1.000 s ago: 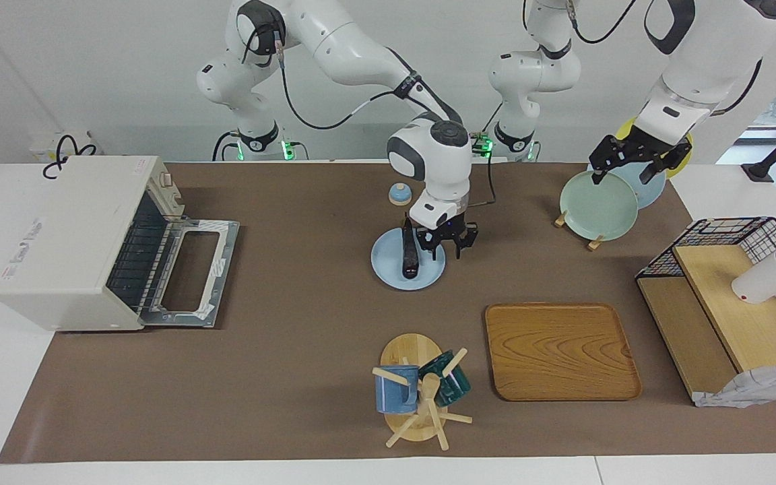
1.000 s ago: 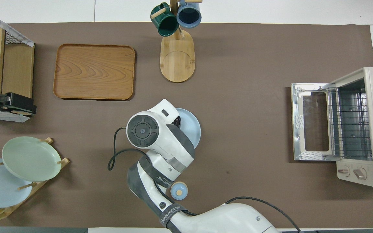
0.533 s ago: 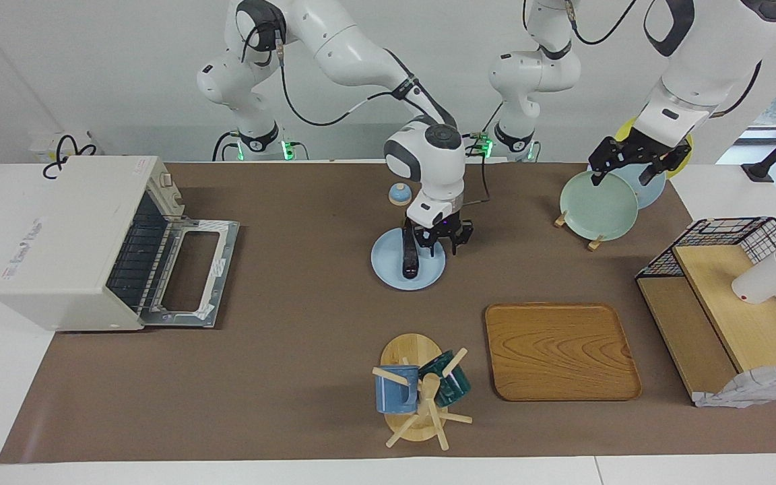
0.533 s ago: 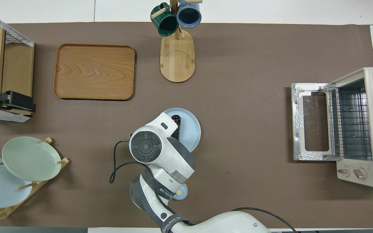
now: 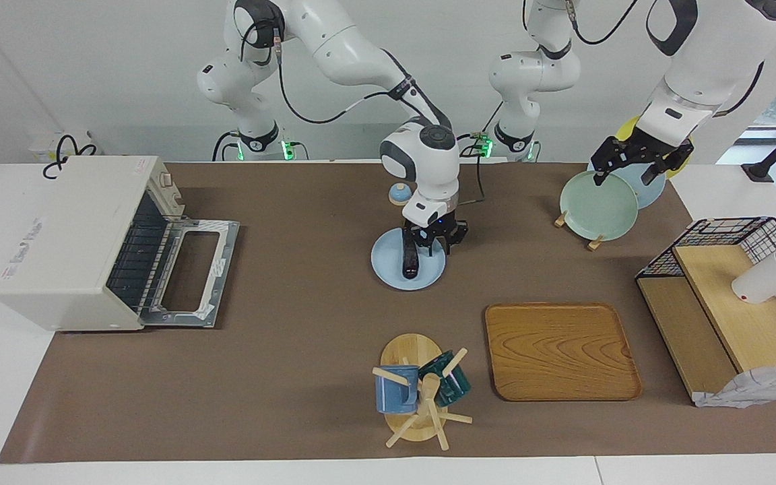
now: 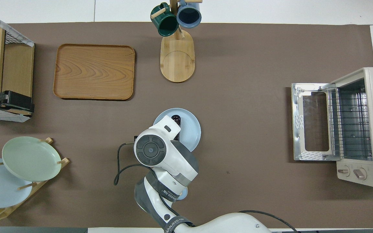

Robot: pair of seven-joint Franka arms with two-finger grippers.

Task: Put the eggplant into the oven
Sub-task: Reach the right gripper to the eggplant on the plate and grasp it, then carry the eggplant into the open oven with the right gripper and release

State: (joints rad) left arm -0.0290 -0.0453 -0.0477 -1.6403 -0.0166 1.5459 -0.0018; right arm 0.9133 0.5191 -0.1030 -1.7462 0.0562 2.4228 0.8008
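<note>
Right tool [image 5: 431,245] sits low at centre frame in the facing view, at the eggplant [image 5: 409,257] on the blue plate [image 5: 388,266]; whether its fingers grip it I cannot tell. Left tool [image 5: 634,164] hangs open at upper right over the plate rack [image 5: 590,241]. At left, the oven [image 5: 71,239] has its door down on the desk [image 5: 294,323].

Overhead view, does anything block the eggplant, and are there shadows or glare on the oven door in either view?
Overhead view: the right arm's wrist covers most of the eggplant; only its end farther from the robots shows on the blue plate. The oven door's glass looks flat, no strong glare. Facing view: the eggplant is in plain sight, the right pincer over it; shadows under the door are soft.
</note>
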